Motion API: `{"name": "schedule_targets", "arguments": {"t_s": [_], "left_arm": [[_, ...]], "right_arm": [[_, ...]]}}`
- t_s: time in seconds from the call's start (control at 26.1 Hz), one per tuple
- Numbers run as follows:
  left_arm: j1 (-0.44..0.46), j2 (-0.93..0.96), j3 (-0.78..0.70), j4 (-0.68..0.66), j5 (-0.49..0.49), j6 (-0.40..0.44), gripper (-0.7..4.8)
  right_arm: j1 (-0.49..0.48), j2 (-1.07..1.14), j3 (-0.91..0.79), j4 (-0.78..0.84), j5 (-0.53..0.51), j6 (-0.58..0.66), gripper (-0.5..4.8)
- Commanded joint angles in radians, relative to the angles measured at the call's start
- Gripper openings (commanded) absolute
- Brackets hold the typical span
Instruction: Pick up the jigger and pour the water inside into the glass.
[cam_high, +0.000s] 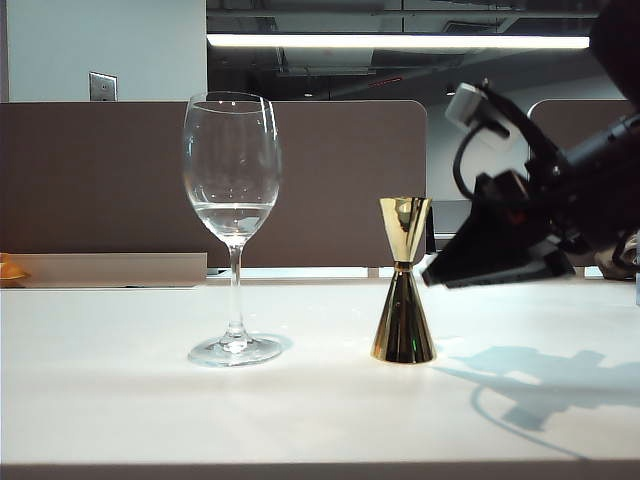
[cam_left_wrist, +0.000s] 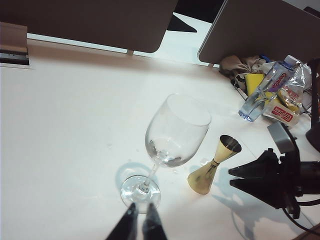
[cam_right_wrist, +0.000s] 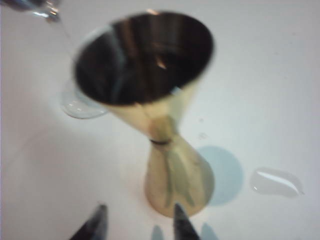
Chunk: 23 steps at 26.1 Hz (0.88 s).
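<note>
The glass (cam_high: 233, 180) stands upright left of centre with a shallow pool of water (cam_high: 233, 214) in its bowl. To its right the gold jigger (cam_high: 403, 300) stands upright on the table, untouched. My right gripper (cam_high: 432, 274) hovers just right of the jigger's waist, open and holding nothing. In the right wrist view its gripper (cam_right_wrist: 140, 216) points at the jigger (cam_right_wrist: 160, 125), whose dark upper cup shows no water that I can make out. My left gripper (cam_left_wrist: 141, 212) is held shut well above the table, short of the glass (cam_left_wrist: 175, 130), with the jigger (cam_left_wrist: 212, 167) beyond.
A small puddle (cam_right_wrist: 276, 181) lies on the table beside the jigger. A plastic bottle (cam_left_wrist: 264, 92), snack packets (cam_left_wrist: 286, 111) and a cloth (cam_left_wrist: 240, 65) crowd the far corner. Brown partitions (cam_high: 340, 180) close off the back. An orange object (cam_high: 10, 270) sits at the left edge.
</note>
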Motion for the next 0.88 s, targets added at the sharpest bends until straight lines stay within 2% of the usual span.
{"name": "schedule_targets", "arguments": {"t_s": [0.04, 0.12, 0.23, 0.5, 0.88], "left_arm": [[0.000, 0.000, 0.004, 0.003, 0.005, -0.002, 0.26], [0.000, 0.000, 0.004, 0.003, 0.004, -0.002, 0.26], [0.000, 0.000, 0.004, 0.003, 0.005, -0.002, 0.26], [0.000, 0.000, 0.004, 0.000, 0.002, -0.002, 0.26], [0.000, 0.000, 0.004, -0.001, 0.002, -0.002, 0.26]], "right_arm": [[0.000, 0.032, 0.003, 0.038, 0.002, 0.002, 2.22], [0.000, 0.050, 0.003, 0.063, 0.001, 0.002, 2.38], [0.000, 0.055, 0.005, 0.089, 0.008, 0.002, 3.12], [0.000, 0.055, 0.005, 0.150, 0.049, 0.002, 3.12], [0.000, 0.080, 0.010, 0.202, 0.048, 0.002, 3.12]]}}
